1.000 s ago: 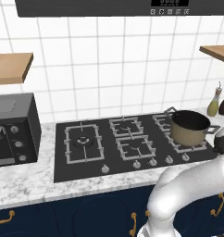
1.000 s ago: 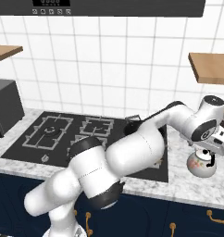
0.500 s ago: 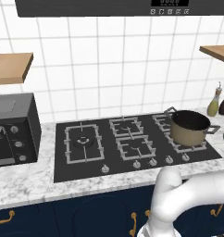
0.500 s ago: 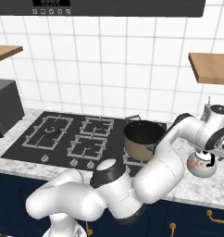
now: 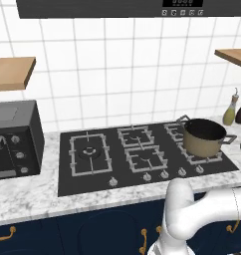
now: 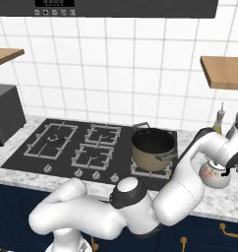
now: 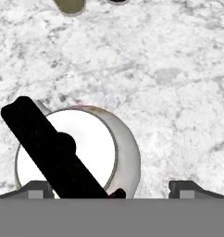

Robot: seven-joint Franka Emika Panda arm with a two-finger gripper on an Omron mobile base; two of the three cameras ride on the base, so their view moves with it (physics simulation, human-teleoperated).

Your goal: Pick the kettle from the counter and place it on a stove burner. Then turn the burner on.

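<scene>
Gripper (image 7: 111, 187) spread wide, nothing held; kettle (image 7: 84, 150) seen directly below on counter (image 7: 169, 74), offset toward left fingertip (image 7: 37, 187), black handle (image 7: 51, 150) untouched.

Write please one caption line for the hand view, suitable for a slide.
Open fingers hover above the kettle, black handle crossing its lid, on the marbled counter.

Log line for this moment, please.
phase: reaching | gripper: open above kettle | kettle: on counter, not gripped | pot: on stove | burner: bare
</scene>
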